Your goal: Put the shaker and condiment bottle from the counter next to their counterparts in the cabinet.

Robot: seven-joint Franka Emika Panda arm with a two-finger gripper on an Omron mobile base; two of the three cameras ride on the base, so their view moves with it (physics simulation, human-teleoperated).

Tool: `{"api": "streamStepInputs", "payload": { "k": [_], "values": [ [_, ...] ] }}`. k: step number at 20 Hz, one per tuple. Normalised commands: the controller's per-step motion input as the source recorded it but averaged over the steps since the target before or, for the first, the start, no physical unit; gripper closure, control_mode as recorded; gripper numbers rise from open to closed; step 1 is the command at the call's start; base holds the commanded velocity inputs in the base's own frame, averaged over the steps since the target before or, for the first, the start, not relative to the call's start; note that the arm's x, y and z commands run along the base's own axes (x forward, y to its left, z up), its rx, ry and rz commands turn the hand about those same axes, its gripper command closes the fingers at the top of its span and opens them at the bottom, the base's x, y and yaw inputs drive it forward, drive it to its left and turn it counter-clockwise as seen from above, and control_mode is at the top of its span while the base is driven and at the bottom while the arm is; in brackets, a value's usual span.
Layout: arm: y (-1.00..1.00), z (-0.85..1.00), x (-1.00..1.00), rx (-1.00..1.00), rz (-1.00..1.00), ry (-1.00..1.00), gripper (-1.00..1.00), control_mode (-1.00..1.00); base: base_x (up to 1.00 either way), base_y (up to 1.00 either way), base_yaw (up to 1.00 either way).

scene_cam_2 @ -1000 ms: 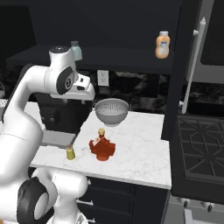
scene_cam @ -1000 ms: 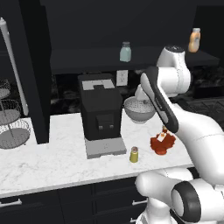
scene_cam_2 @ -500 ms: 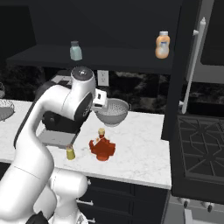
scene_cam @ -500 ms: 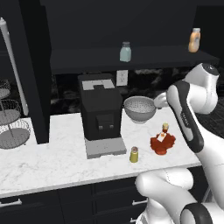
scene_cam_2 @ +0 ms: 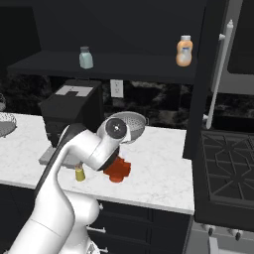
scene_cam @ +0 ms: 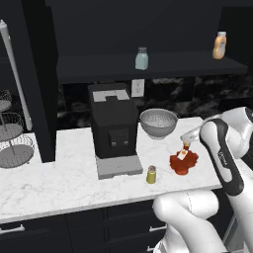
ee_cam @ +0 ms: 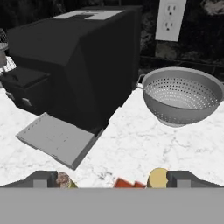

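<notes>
The hand, fingers spread wide and empty, is hanging over the condiment bottle, lying at the frame's bottom centre.

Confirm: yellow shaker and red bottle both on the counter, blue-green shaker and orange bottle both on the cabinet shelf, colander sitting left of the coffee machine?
One error: the colander sits right of the coffee machine, not left, as the left base view shows. The rest holds: yellow shaker and red bottle are on the counter; blue-green shaker and orange bottle stand on the cabinet shelf.
</notes>
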Motion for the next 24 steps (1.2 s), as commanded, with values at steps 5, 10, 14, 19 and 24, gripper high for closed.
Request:
{"api": "streamStepInputs", "payload": {
  "k": [5, 10, 14, 19, 24],
  "values": [
    [-0.09, 0.00, 0.06, 0.00, 0.02, -0.01, -1.00, -1.00, 0.00, 0.00, 0.00],
    [-0.29, -0.01, 0.28, 0.00, 0.00, -0.09, -1.00, -1.00, 0.00, 0.00, 0.00],
    [-0.50, -0.13, 0.26, -0.01, 0.00, -0.07, -1.00, -1.00, 0.00, 0.00, 0.00],
    [-0.57, -0.21, 0.11, -0.05, 0.02, -0.07, -1.00, -1.00, 0.00, 0.00, 0.00],
    [-0.71, -0.24, 0.07, -0.04, 0.05, -0.01, -1.00, -1.00, 0.00, 0.00, 0.00]
  ]
}}
